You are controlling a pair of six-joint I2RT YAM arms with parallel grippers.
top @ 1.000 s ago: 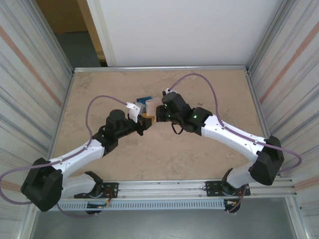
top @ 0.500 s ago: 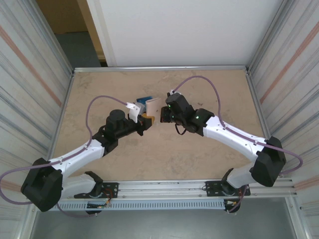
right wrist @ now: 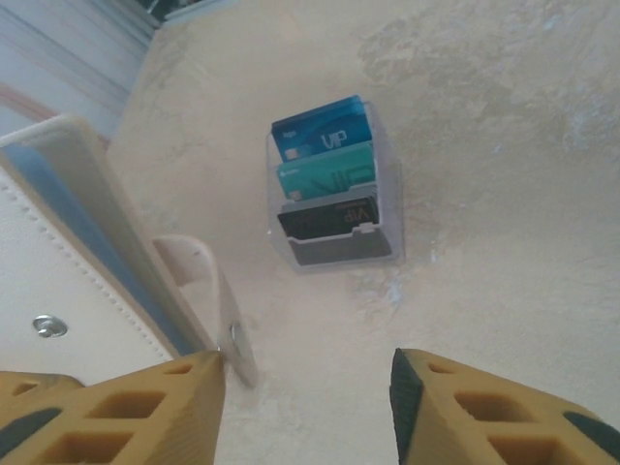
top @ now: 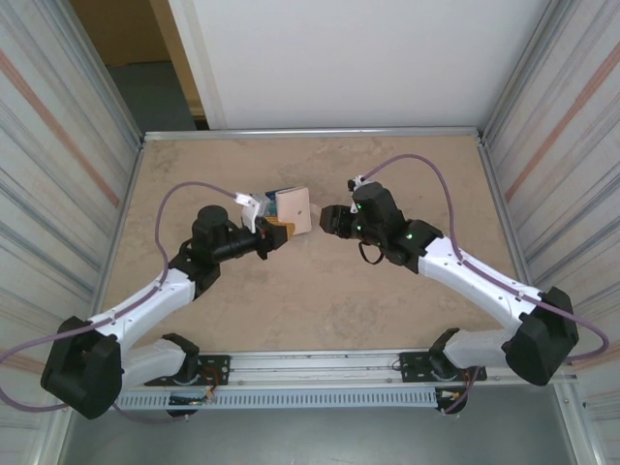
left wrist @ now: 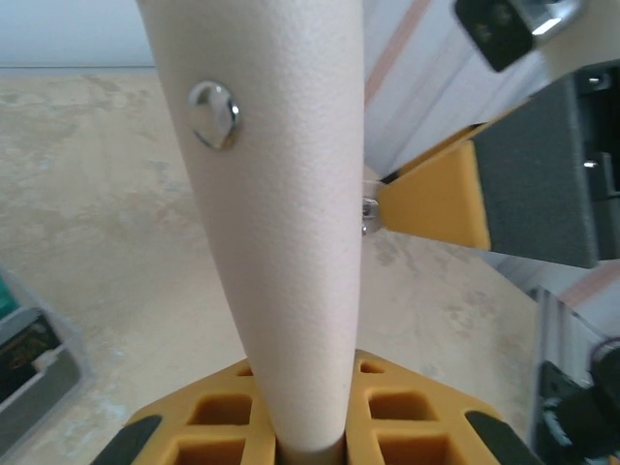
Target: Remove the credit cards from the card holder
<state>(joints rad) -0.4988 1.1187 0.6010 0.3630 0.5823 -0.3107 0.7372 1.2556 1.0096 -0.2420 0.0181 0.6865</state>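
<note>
**Top camera:** The left gripper (top: 274, 231) is clamped on the near edge of the beige card holder (top: 294, 210), holding it up off the stone-patterned table (top: 387, 320). The right gripper (top: 327, 220) hangs just right of the card holder, apart from it.

**Left wrist camera:** The card holder stands upright between yellow fingers (left wrist: 446, 397), its snap stud (left wrist: 213, 113) facing out. One finger of the right gripper sits at its right edge; I cannot tell if they touch.

**Right wrist camera:** The right jaws stand apart, with nothing between them. The credit cards (right wrist: 325, 160) stand on the table, right of the card holder and outside it. They are stepped blue, teal and dark in a clear sleeve (right wrist: 387, 232). They look light, stiff and slick, and standing up they offer an edge to pinch. The stepped upper edges look the likeliest hold.
</note>
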